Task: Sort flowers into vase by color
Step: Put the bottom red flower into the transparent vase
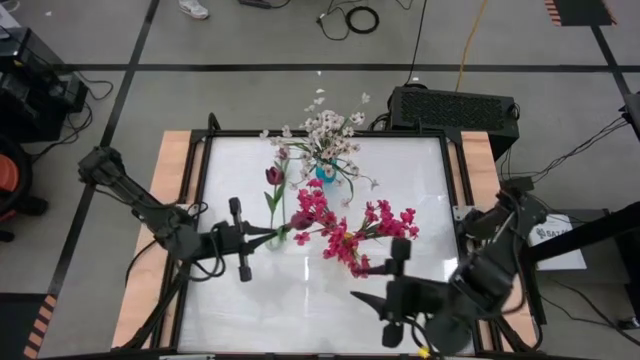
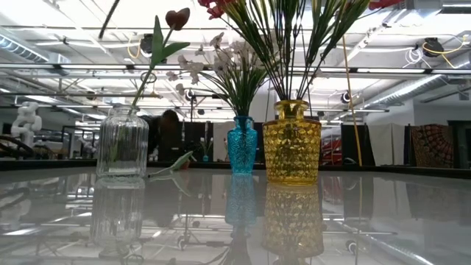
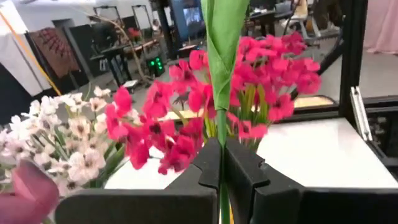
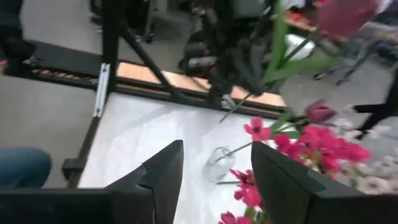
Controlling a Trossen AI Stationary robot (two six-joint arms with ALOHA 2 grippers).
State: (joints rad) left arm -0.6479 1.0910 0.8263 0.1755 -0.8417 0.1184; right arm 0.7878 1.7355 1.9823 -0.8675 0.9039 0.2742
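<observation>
Three vases stand on the white table [image 1: 420, 180], all toward its far half: a clear ribbed glass vase [image 2: 121, 143] near the left-centre, a small blue vase [image 2: 242, 144] close to the middle of the far edge, and a yellow vase [image 2: 292, 141] nearer the centre. The blue one holds a spray of white-pink blossoms [image 1: 330, 130], the yellow one a bunch of magenta blooms [image 1: 350, 235], and one dark maroon tulip [image 1: 274, 176] rises from the clear vase. The left gripper [image 1: 262, 235] hangs well above the table with its fingers clamped together on a green stem [image 3: 222, 93], seemingly a second tulip; a maroon head shows at the edge of the left wrist view, though I cannot count the tulips for certain. The right gripper [image 4: 214, 177] waits near the front right corner, its fingers apart and holding nothing. These stems look light and springy, probably plastic over wire, so they should bend rather than snap, but the heads and leaves would likely snag on neighbours. The bare stem below the leaves seems the best place to hold. The clear vase looks light and glass-slick on this shiny top, so a sideways push from a stem could tip it.
</observation>
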